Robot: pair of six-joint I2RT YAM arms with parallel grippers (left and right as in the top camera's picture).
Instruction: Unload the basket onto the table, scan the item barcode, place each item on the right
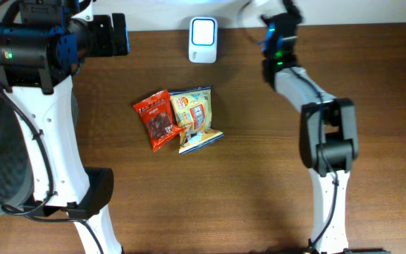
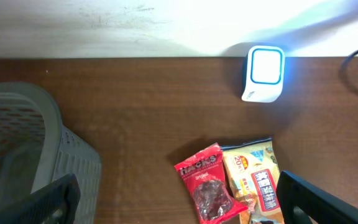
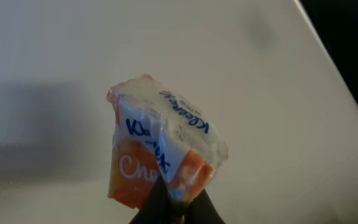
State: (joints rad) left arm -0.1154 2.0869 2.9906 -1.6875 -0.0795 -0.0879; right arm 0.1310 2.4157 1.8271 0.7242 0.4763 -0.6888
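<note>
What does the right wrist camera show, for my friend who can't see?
A small Kleenex tissue pack, white and orange with blue lettering, is pinched at its bottom edge by the shut right gripper. Behind it is a plain pale surface.

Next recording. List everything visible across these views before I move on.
scanner: one, white with lit face, table's back edge
red snack packet: one, red, table centre
yellow snack packet: one, yellow, against the red packet's right side
tissue pack: one, orange and white, held up
basket: one, grey, far left
cable: one, black, right of scanner
table: one, brown wood
left gripper: open, empty
right gripper: shut on tissue pack
</note>
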